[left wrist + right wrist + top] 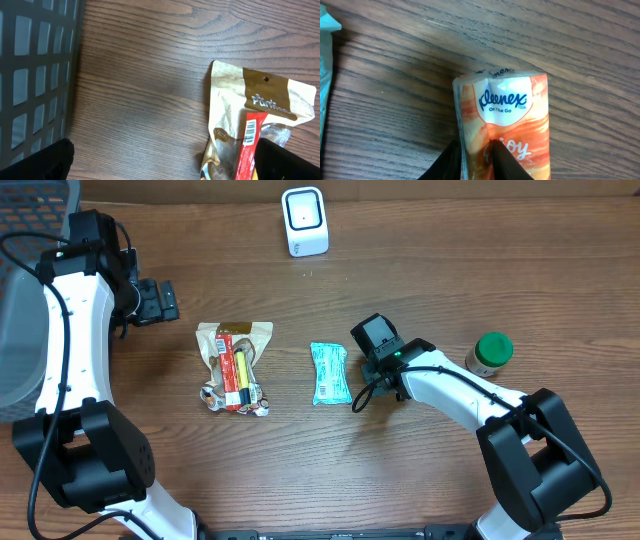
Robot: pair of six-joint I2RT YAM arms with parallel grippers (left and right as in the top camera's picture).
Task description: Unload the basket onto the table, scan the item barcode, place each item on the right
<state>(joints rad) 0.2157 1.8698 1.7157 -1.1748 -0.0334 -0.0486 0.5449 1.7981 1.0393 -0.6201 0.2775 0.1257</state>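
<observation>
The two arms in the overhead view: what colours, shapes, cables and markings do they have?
Both arms have white rounded link shells, left arm and right arm, with black boxy joints. Thin black cables loop along each. The left gripper and right gripper are black. A small green light glows at the right wrist.

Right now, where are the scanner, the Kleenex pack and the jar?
Scanner [304, 222]: overhead view, middle of its white front.
Kleenex pack [512, 122]: right wrist view, wrapper just below the logo.
Jar [493, 347]: overhead view, on its green lid.
</observation>
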